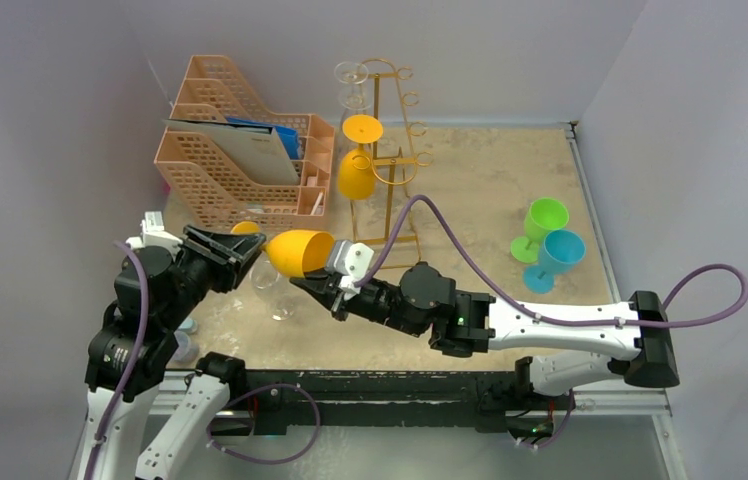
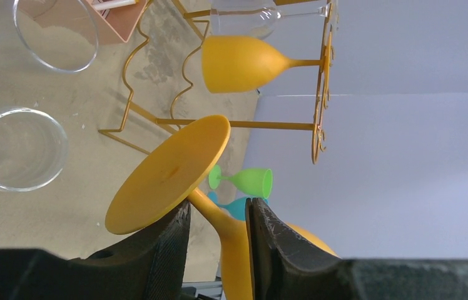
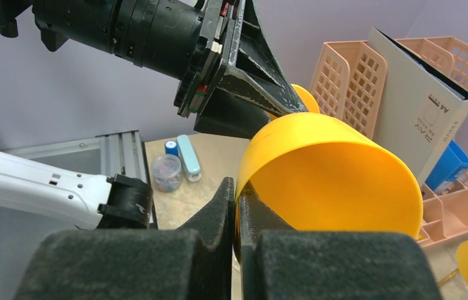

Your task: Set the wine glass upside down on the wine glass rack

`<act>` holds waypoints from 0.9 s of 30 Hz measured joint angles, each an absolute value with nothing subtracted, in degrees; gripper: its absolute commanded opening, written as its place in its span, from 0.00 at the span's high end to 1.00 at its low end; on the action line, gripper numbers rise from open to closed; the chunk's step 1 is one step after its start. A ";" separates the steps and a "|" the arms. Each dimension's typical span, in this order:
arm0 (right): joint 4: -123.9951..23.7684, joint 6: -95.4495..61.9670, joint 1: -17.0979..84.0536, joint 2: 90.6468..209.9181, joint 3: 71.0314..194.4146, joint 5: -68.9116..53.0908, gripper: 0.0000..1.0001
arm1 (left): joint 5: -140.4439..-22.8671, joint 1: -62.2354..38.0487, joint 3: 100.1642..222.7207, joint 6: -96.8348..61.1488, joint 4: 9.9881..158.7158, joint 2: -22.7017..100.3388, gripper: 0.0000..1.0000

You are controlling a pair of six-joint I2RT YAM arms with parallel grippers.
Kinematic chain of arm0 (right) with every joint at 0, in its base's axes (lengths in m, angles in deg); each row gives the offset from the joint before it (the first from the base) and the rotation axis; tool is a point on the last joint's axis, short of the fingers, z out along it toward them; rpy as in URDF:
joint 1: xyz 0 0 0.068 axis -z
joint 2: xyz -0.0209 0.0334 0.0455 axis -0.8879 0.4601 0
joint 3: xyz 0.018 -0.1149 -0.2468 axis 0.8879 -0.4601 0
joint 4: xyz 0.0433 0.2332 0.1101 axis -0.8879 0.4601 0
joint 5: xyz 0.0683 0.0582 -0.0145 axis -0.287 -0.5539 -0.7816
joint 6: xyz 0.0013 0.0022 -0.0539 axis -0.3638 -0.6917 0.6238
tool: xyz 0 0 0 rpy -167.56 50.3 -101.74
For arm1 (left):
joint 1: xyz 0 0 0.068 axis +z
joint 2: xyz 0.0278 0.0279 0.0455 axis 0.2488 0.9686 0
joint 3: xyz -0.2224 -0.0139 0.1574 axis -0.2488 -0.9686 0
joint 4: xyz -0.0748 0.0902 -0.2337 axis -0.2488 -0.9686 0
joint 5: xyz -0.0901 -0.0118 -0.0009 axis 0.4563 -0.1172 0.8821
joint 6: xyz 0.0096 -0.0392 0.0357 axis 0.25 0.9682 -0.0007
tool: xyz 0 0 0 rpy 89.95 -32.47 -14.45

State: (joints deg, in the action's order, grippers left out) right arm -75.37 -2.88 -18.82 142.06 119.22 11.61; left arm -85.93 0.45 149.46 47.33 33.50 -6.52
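From the top camera, the orange wine glass [image 1: 300, 252] is lying sideways in the air over the near-left part of the table [image 1: 490, 190], strung between both arms. The right gripper [image 1: 328, 276] has the rim end and the left gripper [image 1: 250, 250] sits at the foot end. The gold wine glass rack [image 1: 390, 190] stands further back with another orange glass [image 1: 355, 172] and a clear glass [image 1: 352, 74] already hanging on it, right beside the peach file organizer [image 1: 240, 160]. A green glass [image 1: 542, 225] and a blue glass [image 1: 557, 255] stand off to the right. On the left wrist cam, the dark fingers [image 2: 162, 250] straddle the orange stem just under the foot disc. The jaws are partly spread and there's a visible gap on one side, so no real pinch. On the right wrist cam the jaws are pressed together on the bowl's thin rim wall, one finger inside and one outside. The only writing I can spot is on the grey folder [image 3: 419, 106] in the organizer. It looks like "A4", and the smaller print isn't readable.
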 measured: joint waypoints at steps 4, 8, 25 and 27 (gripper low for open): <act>-76.42 -3.60 -18.82 142.54 119.22 10.69 1.00 | -86.54 0.45 149.46 47.59 33.08 -7.42 0.65; -77.14 -4.41 -18.89 143.13 119.22 10.41 1.00 | -87.79 0.45 149.50 48.25 31.11 -7.83 0.65; -82.65 -5.22 -20.51 147.83 119.17 9.66 1.00 | -94.17 0.45 149.43 54.91 24.16 -11.03 0.84; -83.40 -3.86 -21.21 147.90 118.71 10.56 1.00 | -93.88 0.45 148.82 56.14 24.97 -11.66 0.86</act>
State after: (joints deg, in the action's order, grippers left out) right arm -83.40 -3.86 -21.21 147.90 118.71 10.56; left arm -93.88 0.45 148.82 56.14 24.97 -11.66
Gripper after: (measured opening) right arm 0.011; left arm 0.188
